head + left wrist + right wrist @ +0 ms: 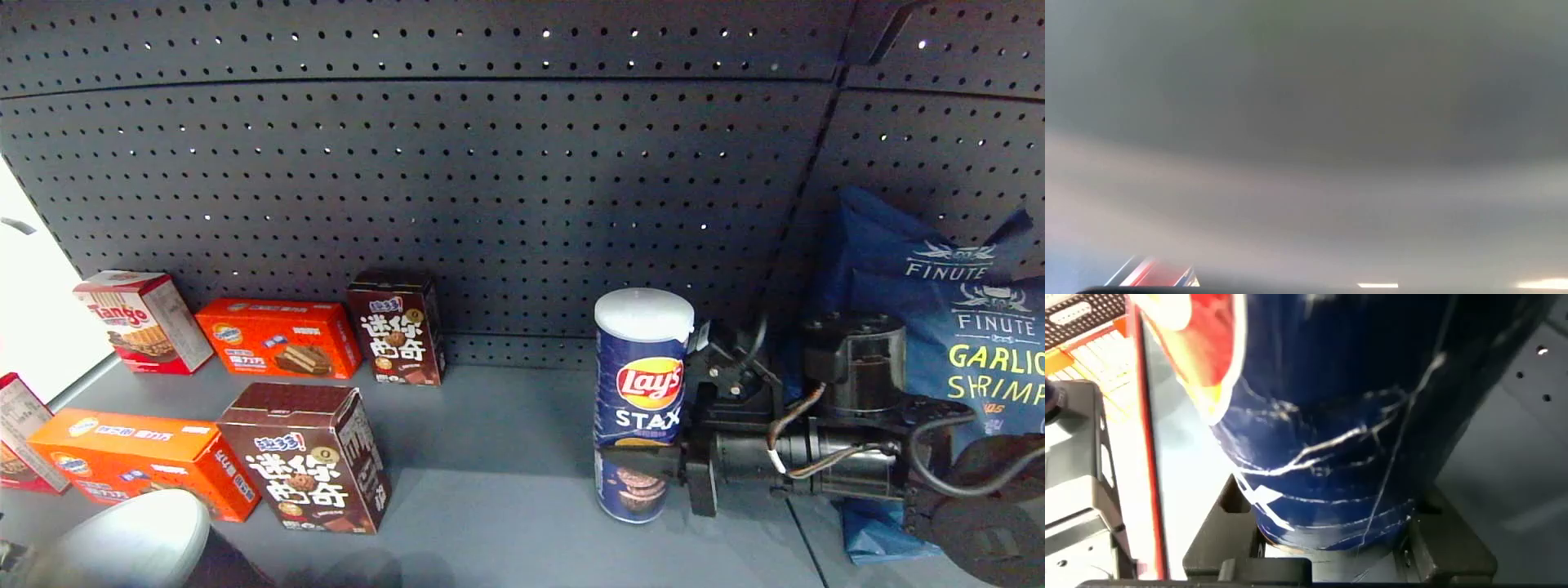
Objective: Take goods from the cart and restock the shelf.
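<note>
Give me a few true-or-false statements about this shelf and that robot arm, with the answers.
The chip can is upright. True.
The right gripper clamps the can's lower half. True.
The can has no lid. False: a white lid caps it.
The blue snack bags lie to the can's left. False: they are on its right.
Two brown boxes sit left of the can. True.
</note>
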{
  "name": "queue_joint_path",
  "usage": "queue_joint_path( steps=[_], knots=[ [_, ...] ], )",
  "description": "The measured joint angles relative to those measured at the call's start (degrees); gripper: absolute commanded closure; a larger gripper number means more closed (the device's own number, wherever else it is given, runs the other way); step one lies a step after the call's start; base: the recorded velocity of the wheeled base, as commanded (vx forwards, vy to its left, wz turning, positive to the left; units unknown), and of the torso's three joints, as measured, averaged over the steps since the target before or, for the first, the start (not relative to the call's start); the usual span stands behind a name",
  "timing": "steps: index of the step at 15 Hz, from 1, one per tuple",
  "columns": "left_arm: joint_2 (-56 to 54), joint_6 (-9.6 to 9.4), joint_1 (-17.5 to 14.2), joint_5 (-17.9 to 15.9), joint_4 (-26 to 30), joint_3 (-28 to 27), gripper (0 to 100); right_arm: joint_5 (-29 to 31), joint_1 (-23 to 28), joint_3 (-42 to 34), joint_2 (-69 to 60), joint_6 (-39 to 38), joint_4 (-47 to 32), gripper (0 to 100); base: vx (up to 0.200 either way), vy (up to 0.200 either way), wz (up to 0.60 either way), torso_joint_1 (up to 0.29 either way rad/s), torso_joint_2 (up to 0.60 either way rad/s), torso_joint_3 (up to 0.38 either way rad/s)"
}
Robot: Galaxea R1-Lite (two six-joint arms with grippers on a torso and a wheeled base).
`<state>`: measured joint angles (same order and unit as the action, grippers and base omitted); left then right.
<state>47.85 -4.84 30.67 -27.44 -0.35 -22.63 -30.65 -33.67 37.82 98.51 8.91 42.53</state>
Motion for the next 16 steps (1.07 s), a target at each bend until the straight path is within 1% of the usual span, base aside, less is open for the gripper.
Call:
queue_joint_path(
  steps=[2,5,10,16],
  knots=[
    [0.4,0.02,0.0,0.0,0.0,-0.2,100,0.2,-1.3,-2.4,-2.6,-0.2,1.4,100,0.000,0.000,0.00,0.000,0.00,0.000],
    [1.4,-0.05,-0.1,0.0,-0.1,-0.6,100,0.2,-1.7,-5.0,-4.8,-0.3,3.1,100,0.000,0.000,0.00,0.000,0.00,0.000],
    [2.6,-0.13,0.0,0.2,0.0,-0.9,100,0.1,-1.5,-12.5,-6.1,-2.0,10.9,100,0.000,0.000,0.00,0.000,0.00,0.000],
    [3.3,-0.20,0.4,0.7,0.0,-1.4,100,-0.1,-2.4,-14.0,-5.8,-2.5,11.8,100,0.000,0.000,0.00,0.000,0.00,0.000]
  ],
)
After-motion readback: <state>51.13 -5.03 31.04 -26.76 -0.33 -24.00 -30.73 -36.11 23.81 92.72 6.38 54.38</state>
